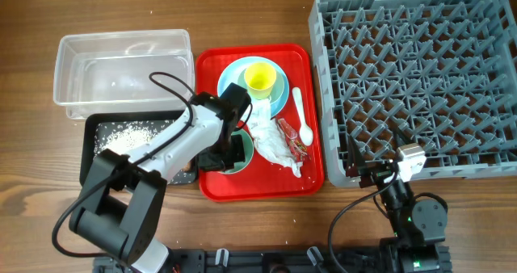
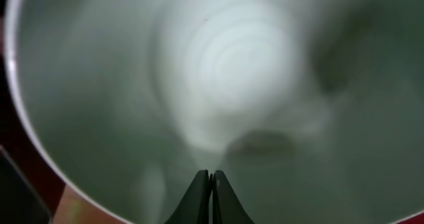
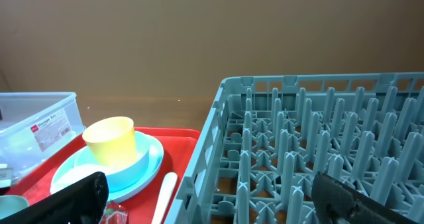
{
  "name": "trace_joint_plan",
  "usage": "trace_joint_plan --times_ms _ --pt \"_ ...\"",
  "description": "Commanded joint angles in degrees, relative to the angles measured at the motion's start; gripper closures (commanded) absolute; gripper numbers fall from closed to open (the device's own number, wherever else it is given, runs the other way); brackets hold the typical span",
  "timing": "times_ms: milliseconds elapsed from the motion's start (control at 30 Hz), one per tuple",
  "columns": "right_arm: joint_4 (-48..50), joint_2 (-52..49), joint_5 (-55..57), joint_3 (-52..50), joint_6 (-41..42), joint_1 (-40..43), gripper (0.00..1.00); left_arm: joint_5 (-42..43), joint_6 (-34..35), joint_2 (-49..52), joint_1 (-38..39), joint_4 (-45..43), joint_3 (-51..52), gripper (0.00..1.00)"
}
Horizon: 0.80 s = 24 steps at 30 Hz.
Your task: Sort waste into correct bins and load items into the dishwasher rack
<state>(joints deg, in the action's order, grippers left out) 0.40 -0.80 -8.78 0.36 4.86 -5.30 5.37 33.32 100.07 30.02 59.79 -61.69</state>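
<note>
My left gripper reaches down into the pale green bowl on the red tray. Its fingers are shut tip to tip just above the bowl's floor, with nothing visible between them. A yellow cup stands in a blue bowl on the light blue plate. Next to them lie a white spoon, crumpled tissue and a red wrapper. My right gripper hangs open at the front edge of the grey rack. White grains lie in the black tray.
The clear tub stands behind the black tray at the left. In the right wrist view the rack wall rises right beside the red tray, with the spoon lying along it. Bare wooden tabletop runs along the front.
</note>
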Motion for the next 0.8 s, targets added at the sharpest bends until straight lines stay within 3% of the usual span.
trace_joint_plan --times_ms 0,167,200,233,300,333,467,533,633,767 --pt "0.24 0.15 -0.26 -0.04 -0.24 0.07 0.00 -4.04 0.17 -4.52 0.09 0.52 -0.63 0.96" --pt "0.24 0.15 -0.26 -0.04 -0.24 0.07 0.00 -3.82 3.65 -12.26 0.09 1.05 -3.67 0.96" --pt "0.24 0.15 -0.26 -0.04 -0.24 0.07 0.00 2.03 3.63 -15.93 0.09 -2.62 -4.00 0.95" --pt "0.24 0.15 -0.26 -0.04 -0.24 0.07 0.00 8.44 3.32 -17.81 0.24 -7.52 -4.00 0.77" --pt "0.24 0.15 -0.26 -0.04 -0.26 0.07 0.00 11.39 2.95 -18.34 0.81 -11.98 -4.00 0.57" --pt "0.24 0.15 -0.26 -0.04 -0.24 0.07 0.00 11.28 2.93 -18.27 1.40 -14.03 -4.00 0.50" --pt "0.24 0.15 -0.26 -0.04 -0.24 0.07 0.00 9.64 1.99 -14.82 3.72 -18.69 -4.00 0.40" --pt "0.24 0.15 -0.26 -0.04 -0.24 0.07 0.01 7.67 -3.06 -12.74 5.03 -20.50 -4.00 0.35" --pt "0.24 0.15 -0.26 -0.04 -0.24 0.07 0.00 -1.84 -11.13 -9.42 6.75 -21.18 -4.00 0.31" --pt "0.24 0.15 -0.26 -0.04 -0.24 0.07 0.00 -5.27 -17.70 -6.49 8.46 -22.88 -4.00 0.26"
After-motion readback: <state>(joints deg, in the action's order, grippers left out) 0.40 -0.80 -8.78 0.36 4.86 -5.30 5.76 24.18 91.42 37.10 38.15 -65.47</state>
